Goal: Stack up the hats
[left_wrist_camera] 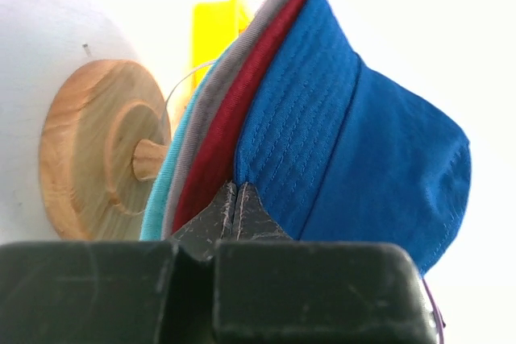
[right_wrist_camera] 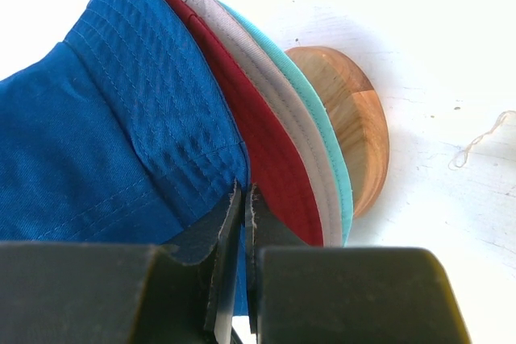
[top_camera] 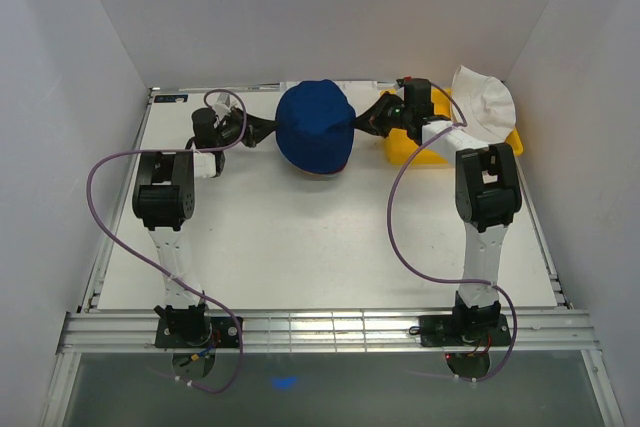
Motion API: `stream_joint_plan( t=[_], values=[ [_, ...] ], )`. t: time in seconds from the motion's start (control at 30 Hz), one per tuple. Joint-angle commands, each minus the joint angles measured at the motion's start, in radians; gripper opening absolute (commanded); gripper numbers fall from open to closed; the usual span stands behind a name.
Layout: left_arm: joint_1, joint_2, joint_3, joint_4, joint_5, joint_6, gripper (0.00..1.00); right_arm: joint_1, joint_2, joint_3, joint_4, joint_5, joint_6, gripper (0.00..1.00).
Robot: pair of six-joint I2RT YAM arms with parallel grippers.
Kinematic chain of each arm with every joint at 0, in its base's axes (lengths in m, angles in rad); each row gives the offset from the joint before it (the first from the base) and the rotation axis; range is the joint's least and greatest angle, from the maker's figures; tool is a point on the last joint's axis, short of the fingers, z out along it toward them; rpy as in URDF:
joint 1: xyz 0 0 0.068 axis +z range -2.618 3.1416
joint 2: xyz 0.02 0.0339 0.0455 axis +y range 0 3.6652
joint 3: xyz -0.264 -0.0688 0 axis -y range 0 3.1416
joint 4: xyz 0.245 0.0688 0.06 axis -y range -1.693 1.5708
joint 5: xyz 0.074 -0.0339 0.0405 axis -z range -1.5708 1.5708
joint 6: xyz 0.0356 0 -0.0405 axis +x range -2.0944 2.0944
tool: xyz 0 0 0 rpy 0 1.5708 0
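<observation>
– Left gripper (left_wrist_camera: 235, 199) looks pinched shut, with its tips right at the brim edge of the blue hat (left_wrist_camera: 355, 142), left of the wooden stand (left_wrist_camera: 97, 151). Can't tell if any cloth is actually caught in there tbh.

– Right gripper (right_wrist_camera: 243, 199) is clamped too, on the stand's right. The blue brim runs into the slit between its fingers, so that one's got the hat.

– Under blue there's the red hat (right_wrist_camera: 266, 151), grey hat (right_wrist_camera: 278, 94) and teal hat (right_wrist_camera: 326, 130), only brim edges showing. All are on the stand, whose top is buried; from above the whole stand is hidden.

– White hat (top_camera: 487, 102) sits on the yellow tray (top_camera: 415, 152), further right of the stand. The right arm cuts off part of the tray.
</observation>
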Motion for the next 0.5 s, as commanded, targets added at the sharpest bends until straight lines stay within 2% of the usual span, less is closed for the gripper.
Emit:
stream_joint_plan(
  t=[0.0, 0.47],
  values=[
    [-0.001, -0.013, -0.023, -0.071, -0.060, 0.023, 0.00, -0.007, 0.023, 0.048, -0.021, 0.025, -0.025, 0.08],
    [0.005, -0.038, -0.063, -0.187, -0.117, 0.072, 0.00, -0.008, 0.065, 0.047, -0.187, 0.118, -0.158, 0.08]
  ],
)
